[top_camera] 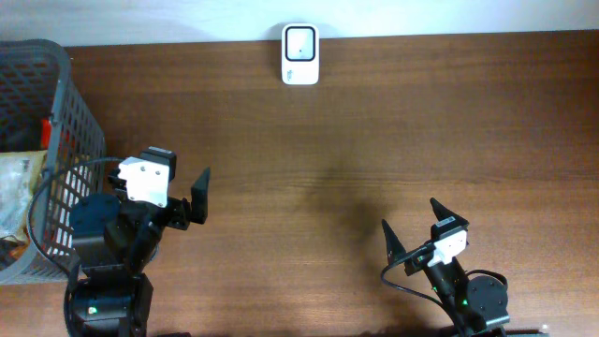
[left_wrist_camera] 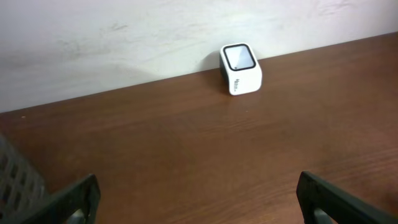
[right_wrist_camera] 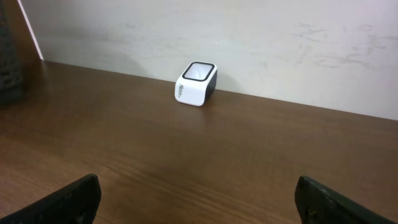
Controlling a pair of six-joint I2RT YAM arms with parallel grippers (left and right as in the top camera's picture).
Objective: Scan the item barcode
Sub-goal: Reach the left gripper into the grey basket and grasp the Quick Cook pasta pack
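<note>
The task looks to be at its very beginning, and in my judgement no part of it is done yet. The left gripper (top_camera: pixel 180 178) has its two fingers spread wide and there is nothing between them; its wrist view shows only bare table (top_camera: pixel 309 159) in the gap. The right gripper (top_camera: pixel 415 223) is spread wide in the same way and is also empty. The scanner (top_camera: pixel 299 54), a small white box with a dark window on top, stands at the far edge of the table against the wall. It is well apart from both grippers, ahead of the left one and a little to its right, and ahead of the right one and to its left. No item lies in front of the scanner or anywhere on the open table between the grippers. The only goods I can see are some packets (top_camera: pixel 19 178) inside the grey wire basket (top_camera: pixel 70 103), which stands just beside the left arm, on its left side, and far from the right gripper. I cannot tell which packet is meant, and no barcode is readable. What is left, as I judge it, is everything: to take one item out of the basket, to carry it to the scanner, and to turn its barcode toward the window.
</note>
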